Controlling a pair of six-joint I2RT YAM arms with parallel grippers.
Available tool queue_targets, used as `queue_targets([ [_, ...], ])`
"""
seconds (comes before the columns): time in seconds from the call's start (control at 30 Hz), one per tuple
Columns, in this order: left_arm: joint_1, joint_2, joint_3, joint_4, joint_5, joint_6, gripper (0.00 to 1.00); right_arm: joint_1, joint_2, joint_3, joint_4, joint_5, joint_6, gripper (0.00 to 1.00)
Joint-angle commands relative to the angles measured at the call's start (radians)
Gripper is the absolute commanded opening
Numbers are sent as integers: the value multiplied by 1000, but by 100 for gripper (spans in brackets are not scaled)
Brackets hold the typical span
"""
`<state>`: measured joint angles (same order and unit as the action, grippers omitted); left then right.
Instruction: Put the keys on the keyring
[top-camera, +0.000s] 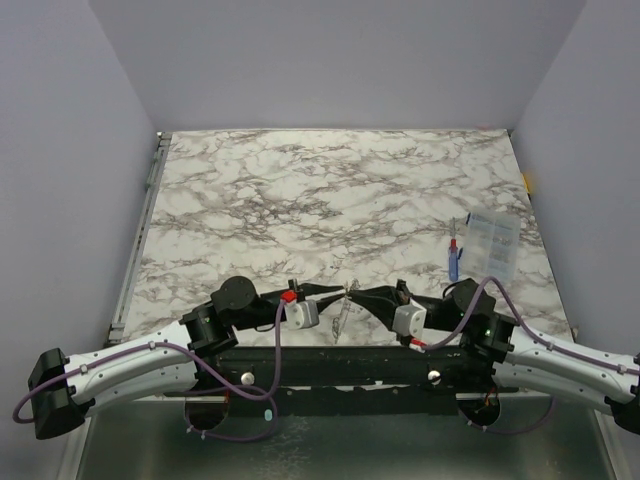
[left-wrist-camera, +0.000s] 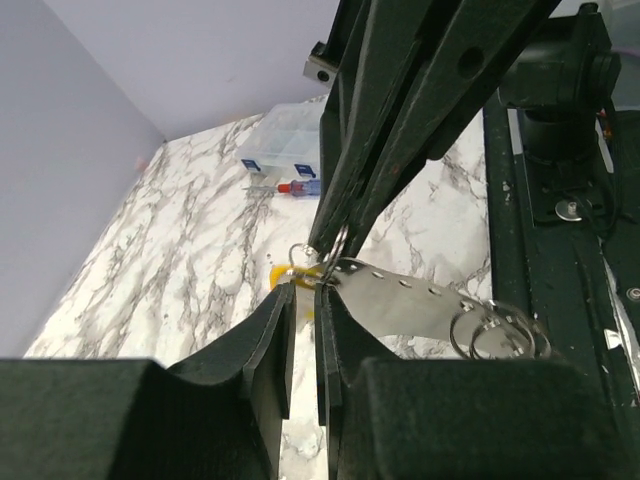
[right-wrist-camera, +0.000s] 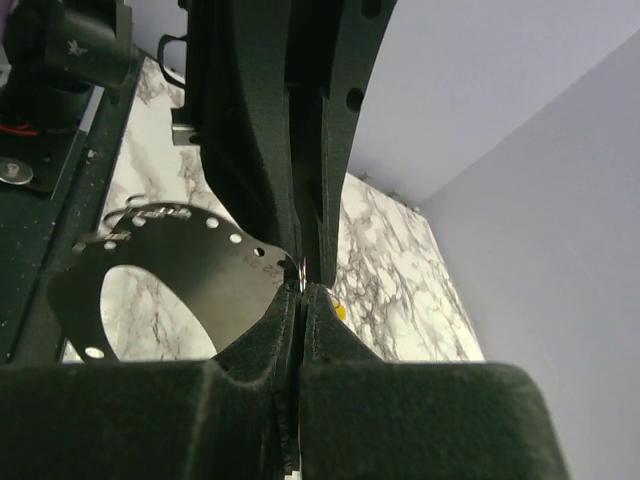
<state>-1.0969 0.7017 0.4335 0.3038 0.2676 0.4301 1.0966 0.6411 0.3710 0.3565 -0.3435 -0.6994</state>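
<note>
Marble-patterned bench (top-camera: 330, 190) fills the top view, and both arms meet low at its centre. Left pincer (left-wrist-camera: 308, 292) stands narrowly parted, with nothing visibly between its pads (the grey perforated disc (left-wrist-camera: 400, 298) ends right at one fingertip). Right pincer (right-wrist-camera: 301, 290) is clenched tip to tip. A clear compartment box (top-camera: 492, 243) sits at the right of the frame, a blue-and-red pen (top-camera: 454, 262) just beside it. The keyring (left-wrist-camera: 299, 255), a thin wire loop, shows mid-frame at the right pincer's tip, above the bench; whether it is pinched I cannot tell.
</note>
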Motion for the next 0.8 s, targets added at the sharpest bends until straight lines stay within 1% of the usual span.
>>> queue_targets([
  [0.0, 6, 11, 21, 3, -55, -4, 21, 3, -43, 12, 18, -83, 22, 1],
  [0.1, 5, 16, 22, 3, -41, -8, 33, 4, -45, 9, 18, -91, 29, 1],
  [0.17, 6, 15, 21, 6, -23, -8, 36, 3, -36, 12, 13, -98, 29, 1],
  [0.3, 5, 14, 19, 9, 30, -11, 38, 3, -12, 16, 18, -96, 23, 1],
  [0.53, 6, 8, 17, 11, 107, -11, 40, 3, 8, 14, 39, -48, 11, 1],
  [0.77, 6, -23, 11, 8, 92, -1, 41, 3, -5, 11, 35, -4, 3, 0],
])
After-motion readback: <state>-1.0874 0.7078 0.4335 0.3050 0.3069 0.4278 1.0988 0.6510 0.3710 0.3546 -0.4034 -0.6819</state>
